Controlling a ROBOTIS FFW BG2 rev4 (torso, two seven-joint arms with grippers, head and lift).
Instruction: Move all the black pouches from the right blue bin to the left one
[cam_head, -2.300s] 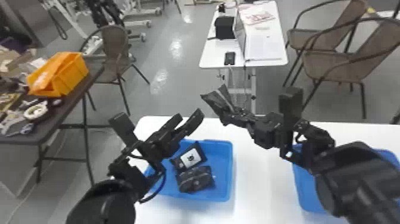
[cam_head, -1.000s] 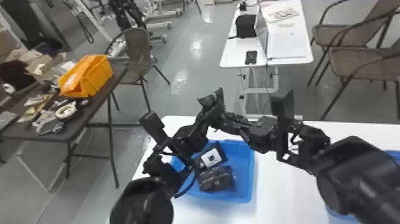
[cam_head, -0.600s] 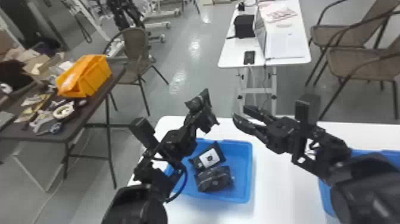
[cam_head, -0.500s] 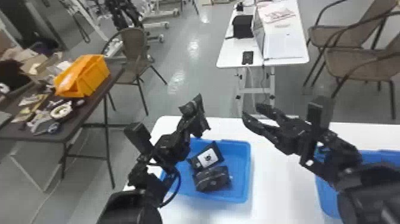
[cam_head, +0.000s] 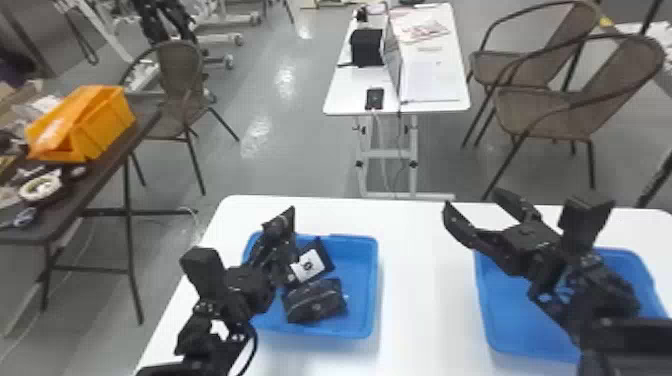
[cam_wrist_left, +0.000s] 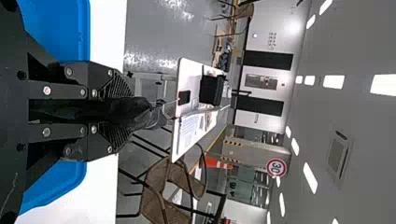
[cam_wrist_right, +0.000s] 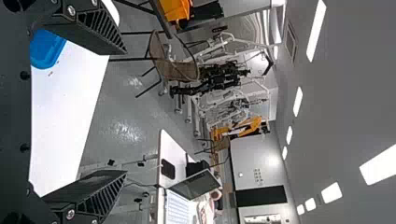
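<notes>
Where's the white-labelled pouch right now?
Head view, left side: the white-labelled pouch is in the left blue bin, just beyond the bulkier black pouch.

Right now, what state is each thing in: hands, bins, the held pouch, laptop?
Left hand: shut on a black pouch
Right hand: open, holding nothing
Left bin: two black pouches inside
Right bin: partly hidden
Laptop: open
</notes>
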